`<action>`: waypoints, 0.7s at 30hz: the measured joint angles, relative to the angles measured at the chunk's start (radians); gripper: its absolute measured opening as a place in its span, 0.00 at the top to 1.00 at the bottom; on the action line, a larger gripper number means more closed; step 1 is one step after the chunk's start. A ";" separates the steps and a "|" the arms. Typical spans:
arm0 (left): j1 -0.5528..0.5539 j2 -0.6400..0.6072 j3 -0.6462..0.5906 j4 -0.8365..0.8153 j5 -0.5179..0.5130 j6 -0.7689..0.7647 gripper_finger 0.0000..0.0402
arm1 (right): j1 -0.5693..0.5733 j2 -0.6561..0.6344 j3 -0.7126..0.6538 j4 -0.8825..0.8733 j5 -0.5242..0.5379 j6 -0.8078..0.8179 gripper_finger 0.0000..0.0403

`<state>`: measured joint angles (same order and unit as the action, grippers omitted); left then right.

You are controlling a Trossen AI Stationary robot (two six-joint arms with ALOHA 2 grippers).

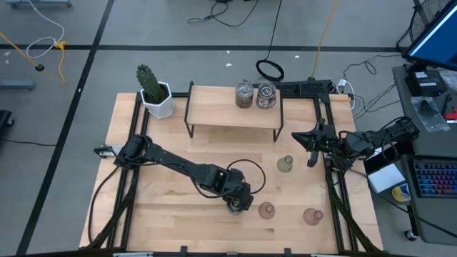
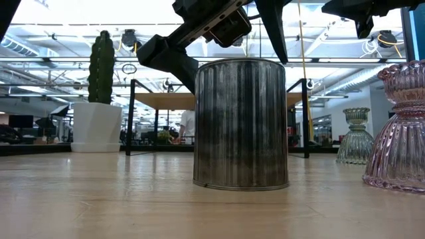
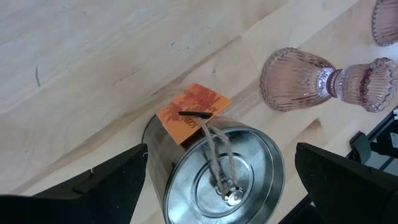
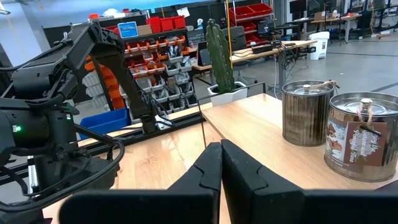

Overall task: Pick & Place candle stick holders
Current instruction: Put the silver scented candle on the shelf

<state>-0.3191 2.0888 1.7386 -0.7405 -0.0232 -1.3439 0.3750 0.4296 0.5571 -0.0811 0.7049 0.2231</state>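
A silvery round candle stick holder [image 3: 217, 177] with a lid, twine and an orange tag stands upright on the table near its front edge. My left gripper [image 3: 221, 151] hangs open over it, slanting down, one finger on each side of its top [image 2: 240, 66], with no touch showing. Two more silvery holders [image 1: 244, 95] [image 1: 265, 95] stand on the shelf. A pale green holder [image 1: 285, 164] and two pink ones [image 1: 266, 210] [image 1: 312, 215] stand on the table to the right. My right gripper [image 4: 221, 146] is shut and empty at the table's right edge [image 1: 312, 150].
A black-framed wooden shelf [image 1: 232, 114] spans the far middle of the table. A cactus in a white pot [image 1: 154, 91] stands at the far left corner. One pink holder [image 3: 323, 84] stands close to my left gripper's right-hand finger. Bare wood lies left of the arm.
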 joint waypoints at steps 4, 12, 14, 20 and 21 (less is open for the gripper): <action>0.000 0.000 0.000 0.001 -0.004 0.000 0.01 | 0.000 0.000 0.000 0.000 0.000 0.000 1.00; 0.000 0.000 0.000 -0.013 -0.024 0.020 0.00 | 0.000 0.000 0.000 0.000 0.000 0.000 1.00; 0.000 0.000 0.000 -0.012 -0.028 0.022 0.00 | 0.000 0.000 0.000 0.000 0.000 0.000 1.00; -0.004 0.000 0.000 -0.007 -0.030 0.014 0.00 | 0.000 0.000 0.000 0.000 0.000 0.000 1.00; -0.004 0.000 0.000 -0.005 -0.030 0.014 0.00 | 0.000 0.000 0.000 0.000 0.000 0.000 1.00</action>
<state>-0.3229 2.0888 1.7386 -0.7456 -0.0528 -1.3296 0.3751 0.4294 0.5568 -0.0811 0.7052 0.2234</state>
